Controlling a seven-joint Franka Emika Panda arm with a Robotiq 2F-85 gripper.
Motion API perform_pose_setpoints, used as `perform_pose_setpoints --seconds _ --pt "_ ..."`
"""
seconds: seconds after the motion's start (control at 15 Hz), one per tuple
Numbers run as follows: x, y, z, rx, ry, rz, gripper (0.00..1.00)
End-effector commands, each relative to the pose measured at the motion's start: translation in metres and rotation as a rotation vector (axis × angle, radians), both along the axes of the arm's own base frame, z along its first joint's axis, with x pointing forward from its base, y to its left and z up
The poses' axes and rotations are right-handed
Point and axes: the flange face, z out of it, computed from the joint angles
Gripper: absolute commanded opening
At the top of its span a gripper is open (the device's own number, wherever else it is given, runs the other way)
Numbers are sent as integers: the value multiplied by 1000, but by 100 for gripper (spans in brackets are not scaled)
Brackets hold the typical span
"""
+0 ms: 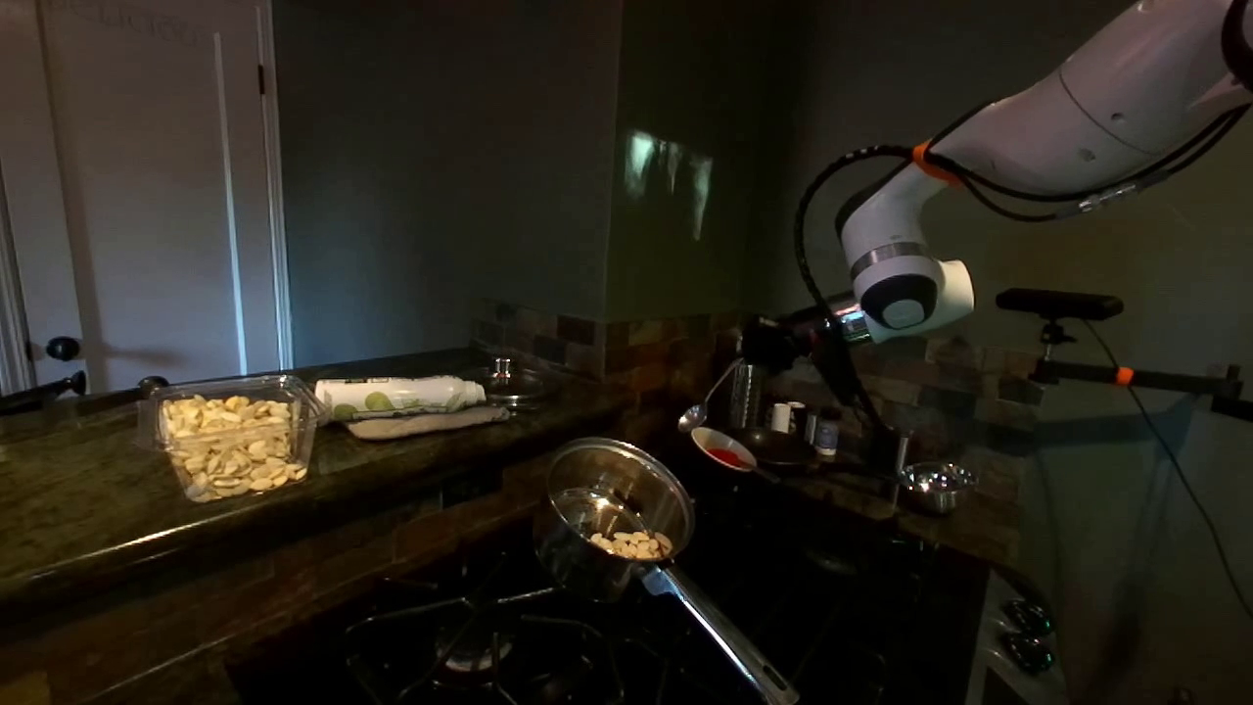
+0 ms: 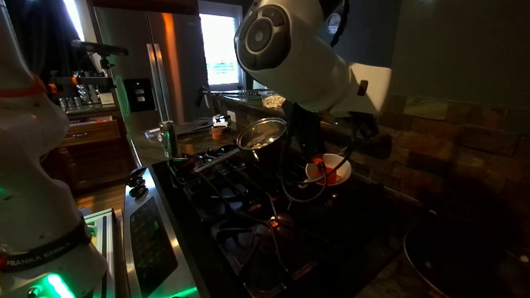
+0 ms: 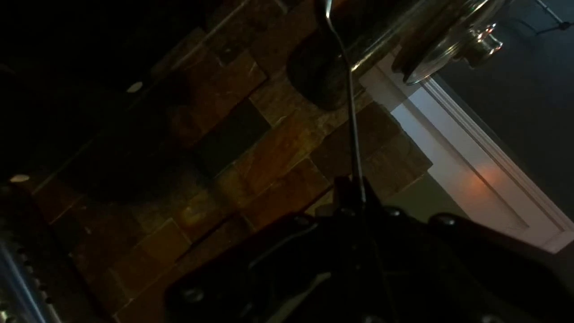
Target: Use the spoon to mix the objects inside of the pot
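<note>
The metal pot (image 1: 609,472) stands on the stove with several pale pieces (image 1: 634,544) inside; it also shows in an exterior view (image 2: 265,133). My gripper (image 1: 756,347) is up behind the pot, apart from it. In the wrist view the gripper (image 3: 352,190) is shut on the thin handle of the spoon (image 3: 351,107). The spoon (image 1: 694,418) hangs bowl down, near a white bowl (image 1: 712,446) with red contents. In the wrist view the spoon's bowl end is cut off at the top. In an exterior view the arm hides the spoon, and the gripper is too dark to make out.
The white bowl also shows in an exterior view (image 2: 344,166). A clear container of pale pieces (image 1: 235,446), a rolled package (image 1: 401,397) and a glass lid (image 1: 514,387) lie on the raised counter. A small metal bowl (image 1: 937,487) and a bottle (image 1: 827,433) stand at the back.
</note>
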Motion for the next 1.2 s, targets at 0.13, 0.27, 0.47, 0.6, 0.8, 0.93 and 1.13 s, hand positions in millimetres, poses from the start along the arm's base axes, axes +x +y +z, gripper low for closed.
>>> perform_pose_setpoints --seconds 0.13,0.27,0.47,0.6,0.8,0.93,1.13 --pt "8 -12 -18 214 71 46 1" --pt "5 -21 -20 289 69 47 1" --pt "-6 -33 -24 387 23 41 1" --pt "-6 -29 -21 329 39 38 3" --pt "-3 -19 -21 326 38 73 1" --pt "-2 -23 -22 339 68 113 1" --pt "-1 -22 -24 400 90 176 1"
